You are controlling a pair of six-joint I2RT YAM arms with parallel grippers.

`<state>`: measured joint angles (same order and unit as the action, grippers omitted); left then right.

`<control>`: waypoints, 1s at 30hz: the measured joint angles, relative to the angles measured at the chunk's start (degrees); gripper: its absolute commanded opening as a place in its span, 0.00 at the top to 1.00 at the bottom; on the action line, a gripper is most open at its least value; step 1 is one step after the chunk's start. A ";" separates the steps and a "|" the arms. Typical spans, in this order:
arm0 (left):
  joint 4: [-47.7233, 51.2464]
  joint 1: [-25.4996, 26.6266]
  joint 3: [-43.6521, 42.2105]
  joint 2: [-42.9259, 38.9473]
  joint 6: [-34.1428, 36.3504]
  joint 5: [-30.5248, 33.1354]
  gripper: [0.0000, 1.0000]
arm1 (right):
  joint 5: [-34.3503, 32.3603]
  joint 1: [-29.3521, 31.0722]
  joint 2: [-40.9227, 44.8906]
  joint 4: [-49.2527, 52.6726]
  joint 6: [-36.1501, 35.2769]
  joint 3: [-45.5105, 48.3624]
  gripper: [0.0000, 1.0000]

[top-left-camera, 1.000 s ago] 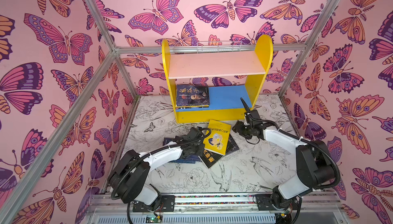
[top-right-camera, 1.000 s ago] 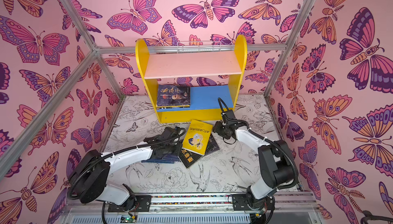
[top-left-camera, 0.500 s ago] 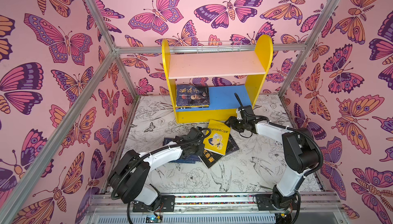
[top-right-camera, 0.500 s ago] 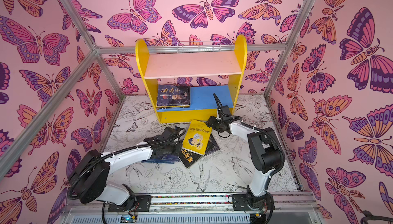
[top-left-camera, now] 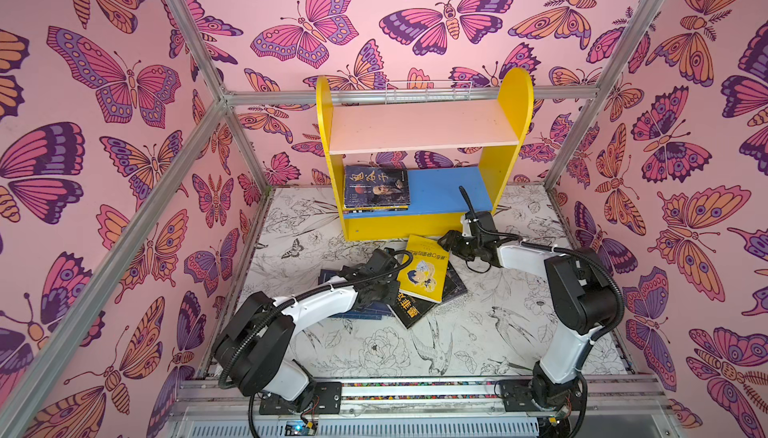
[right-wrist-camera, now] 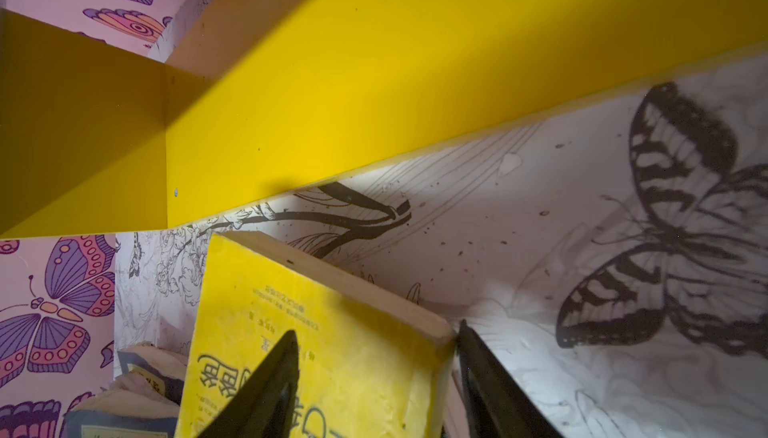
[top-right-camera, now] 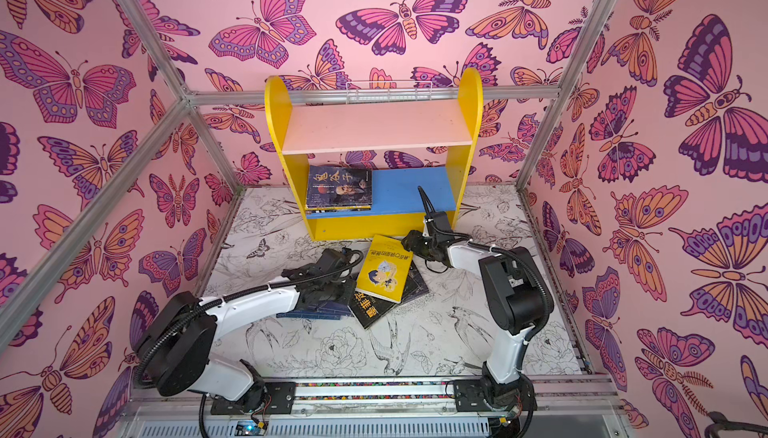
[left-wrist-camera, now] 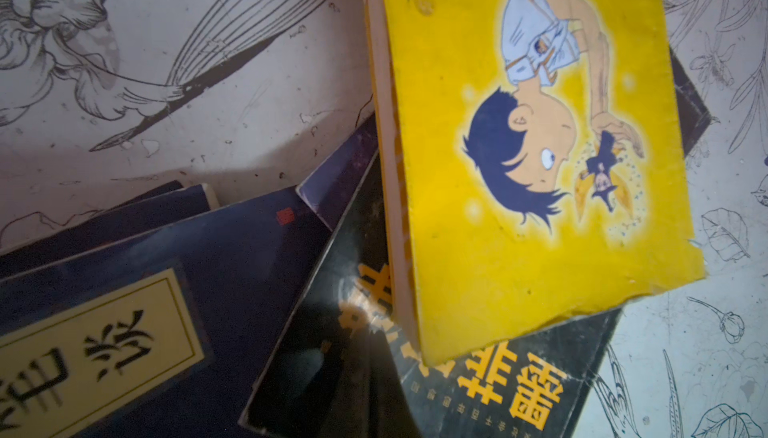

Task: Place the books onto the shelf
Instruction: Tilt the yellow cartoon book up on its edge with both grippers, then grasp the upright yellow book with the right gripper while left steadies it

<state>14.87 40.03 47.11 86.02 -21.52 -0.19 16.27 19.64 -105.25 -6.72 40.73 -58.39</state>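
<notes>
Yellow marks the topmost loose book: the cartoon-boy paperback (top-left-camera: 424, 267) lies face up on the floor mat (top-left-camera: 478, 332), just in front of the shelf (top-left-camera: 505, 157), resting slantwise over a black book with gold lettering (top-left-camera: 409, 311) and another dark book, with a stack of navy blue books (left-wrist-camera: 232, 257) beside them. In the right wrist view the right gripper (right-wrist-camera: 376, 373) straddles a corner of this yellow book, one dark fingertip (right-wrist-camera: 286, 357) above the cover and the other beyond the edge by the page block; the jaws stand apart and have not closed on it. In both top views that gripper (top-right-camera: 411, 242) sits at the far end of the yellow book, near the shelf's yellow base. The left gripper (top-left-camera: 384, 290) lies low over the navy stack at the yellow book's near left edge; its jaws are together, and whether they pinch anything cannot be told, since its fingers do not show in the left wrist view. On the shelf's blue lower board (top-right-camera: 409, 190) a small pile of books already rests at the left end, topped by a dark book with a face and calligraphy (top-right-camera: 338, 186). The pale pink upper board (top-left-camera: 419, 130) carries nothing.
</notes>
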 measured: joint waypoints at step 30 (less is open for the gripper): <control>-7.21 -16.59 -9.62 -12.00 -13.35 -13.31 0.72 | 8.83 1.05 19.28 -15.37 2.25 17.16 0.97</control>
<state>7.66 23.44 37.50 74.02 -34.87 -13.50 25.10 20.69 -85.97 -22.09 42.98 -41.23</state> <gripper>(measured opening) 0.133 0.131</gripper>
